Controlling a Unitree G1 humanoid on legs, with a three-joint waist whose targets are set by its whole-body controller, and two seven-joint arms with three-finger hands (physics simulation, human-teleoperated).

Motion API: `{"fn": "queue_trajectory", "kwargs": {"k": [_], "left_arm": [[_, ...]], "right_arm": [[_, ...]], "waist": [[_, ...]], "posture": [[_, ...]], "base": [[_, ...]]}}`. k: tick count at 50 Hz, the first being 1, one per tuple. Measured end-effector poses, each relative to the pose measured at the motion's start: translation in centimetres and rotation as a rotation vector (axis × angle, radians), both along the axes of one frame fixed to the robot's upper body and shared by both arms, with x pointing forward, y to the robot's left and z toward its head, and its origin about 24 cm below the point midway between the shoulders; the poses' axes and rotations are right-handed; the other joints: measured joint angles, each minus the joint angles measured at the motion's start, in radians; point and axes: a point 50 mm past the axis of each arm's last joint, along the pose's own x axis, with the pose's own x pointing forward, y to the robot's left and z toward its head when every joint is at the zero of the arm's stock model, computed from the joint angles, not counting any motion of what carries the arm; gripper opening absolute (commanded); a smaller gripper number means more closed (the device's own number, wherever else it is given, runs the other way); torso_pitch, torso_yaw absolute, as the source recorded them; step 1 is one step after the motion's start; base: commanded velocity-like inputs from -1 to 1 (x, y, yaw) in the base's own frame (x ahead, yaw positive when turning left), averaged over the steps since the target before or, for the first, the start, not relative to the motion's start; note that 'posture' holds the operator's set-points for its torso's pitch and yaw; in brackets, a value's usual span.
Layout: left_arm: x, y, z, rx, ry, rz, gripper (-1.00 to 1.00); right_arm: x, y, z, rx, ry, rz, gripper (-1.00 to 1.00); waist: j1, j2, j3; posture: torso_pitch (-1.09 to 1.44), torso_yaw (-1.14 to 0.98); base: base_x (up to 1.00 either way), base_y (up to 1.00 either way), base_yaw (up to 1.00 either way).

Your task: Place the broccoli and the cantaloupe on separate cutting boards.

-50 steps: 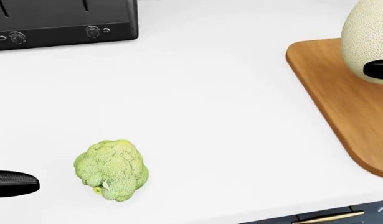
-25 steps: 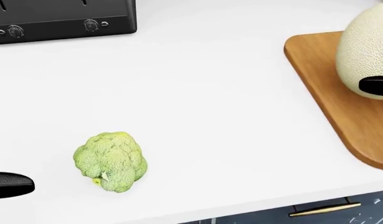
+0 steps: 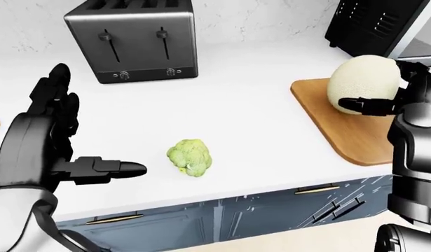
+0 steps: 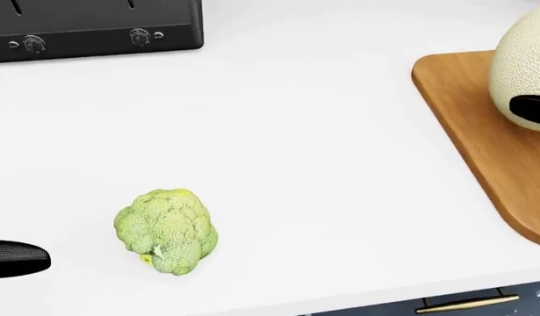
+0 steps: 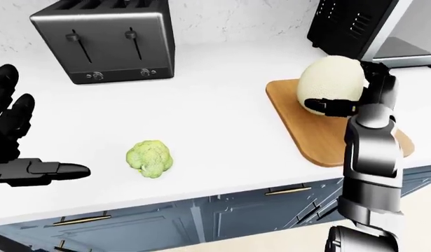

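Right robot hand [image 5: 348, 100]: fingers curled round cantaloupe [image 5: 332, 85], which sits on cutting board [image 5: 310, 137]. Left robot hand [image 3: 54, 147]: fingers spread, empty, left of broccoli [image 3: 190, 156] on counter [image 3: 236, 121], board well right. Advice: release melon gently; scoop broccoli low.

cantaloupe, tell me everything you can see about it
The cantaloupe is a pale beige-green, roughly round melon with a fine netted rind, whole and uncut. It sits on the upper part of the wooden cutting board, at the right of the eye views. The right hand is around it: one dark finger crosses its near face and others wrap its right side. The head view shows only its left part.
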Motion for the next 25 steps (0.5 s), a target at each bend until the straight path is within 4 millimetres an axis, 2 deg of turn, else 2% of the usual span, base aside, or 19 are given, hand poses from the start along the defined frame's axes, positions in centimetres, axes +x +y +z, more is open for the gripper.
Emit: {"fn": "queue_trajectory", "kwargs": {"k": [3,7,9,16,25], "left_arm": [[0.0,0.1,-0.1,-0.003,0.004,0.003,1.0],[0.0,0.1,-0.1,-0.005,0.001,0.004,1.0],[-0.1,0.2,-0.1,-0.005,-0.003,0.006,1.0],[-0.1,0.2,-0.3,-0.004,0.006,0.011,1.0],[-0.1,0.3,-0.3,-0.006,0.003,0.012,1.0]], "right_arm": [[-0.2,0.1,0.3,-0.008,-0.035,0.004,0.64],[-0.7,-0.2,2.3,-0.048,-0.128,-0.018,0.91],[-1.0,-0.3,3.0,-0.065,-0.159,-0.026,0.98],[-1.2,-0.4,2.8,-0.066,-0.154,-0.03,1.0],[-1.2,-0.4,2.2,-0.05,-0.126,-0.021,1.0]], "waist": [[0.0,-0.001,-0.003],[0.0,-0.009,-0.012],[-0.001,-0.017,-0.017],[-0.003,-0.032,-0.018],[0.0,-0.028,-0.013]], "posture": [[0.0,0.0],[0.0,0.0],[0.0,0.0],[0.0,0.0],[0.0,0.0]], "base": [[0.0,0.0,0.0],[0.0,0.0,0.0],[0.0,0.0,0.0],[0.0,0.0,0.0],[0.0,0.0,0.0]]}}
